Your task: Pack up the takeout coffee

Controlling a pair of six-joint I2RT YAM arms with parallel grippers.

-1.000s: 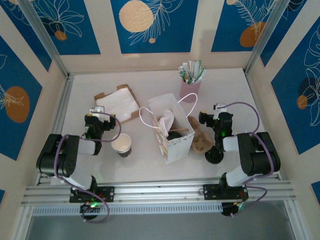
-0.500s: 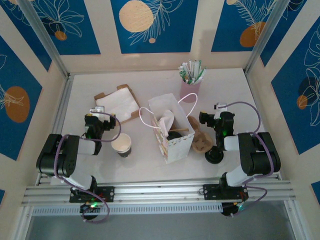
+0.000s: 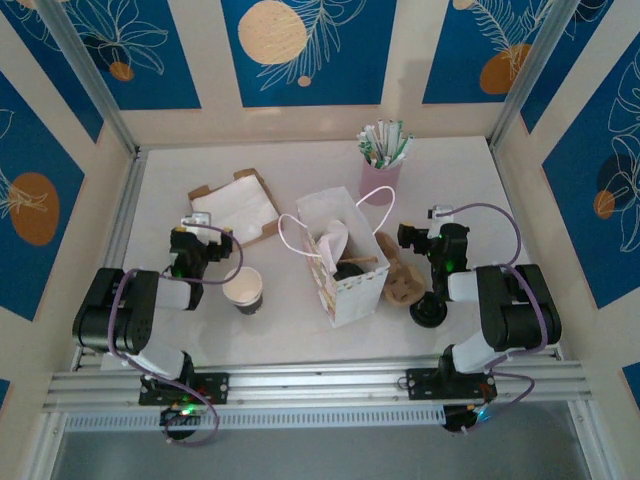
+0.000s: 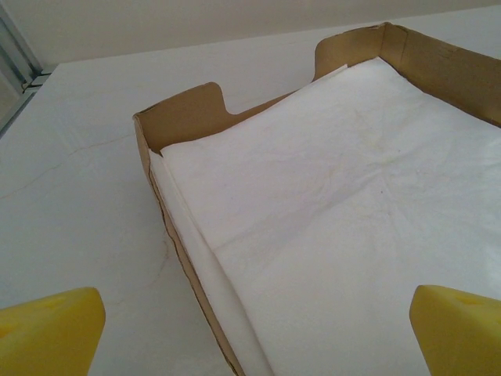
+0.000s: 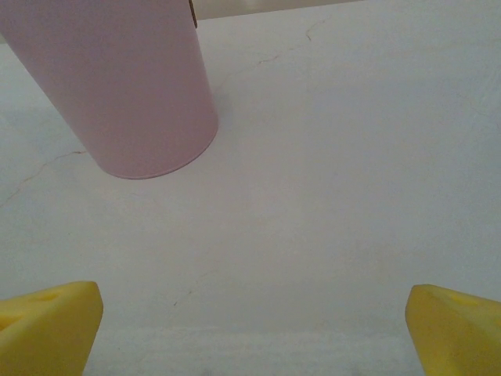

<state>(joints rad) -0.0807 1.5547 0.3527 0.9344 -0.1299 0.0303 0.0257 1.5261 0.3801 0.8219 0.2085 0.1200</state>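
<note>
A white paper bag (image 3: pixel 352 285) with pink handles stands open at the table's middle. A dark round thing (image 3: pixel 348 269) sits inside it; it is too small to tell whether this is the takeout coffee. A lidless dark cup (image 3: pixel 243 290) with a white inside stands left of the bag. A round black lid (image 3: pixel 428 313) lies right of the bag, by the right arm. My left gripper (image 3: pixel 205 232) (image 4: pixel 258 333) is open over the near corner of a cardboard tray of napkins (image 4: pixel 184 117). My right gripper (image 3: pixel 413 236) (image 5: pixel 254 333) is open over bare table, with a pink cup (image 5: pixel 133 86) ahead to its left.
The napkin tray (image 3: pixel 235 208) lies at the back left. The pink cup (image 3: pixel 381 180), filled with wrapped sticks, stands behind the bag. Brown cardboard pieces (image 3: pixel 402 280) lie between the bag and the black lid. Walls close in the table on three sides.
</note>
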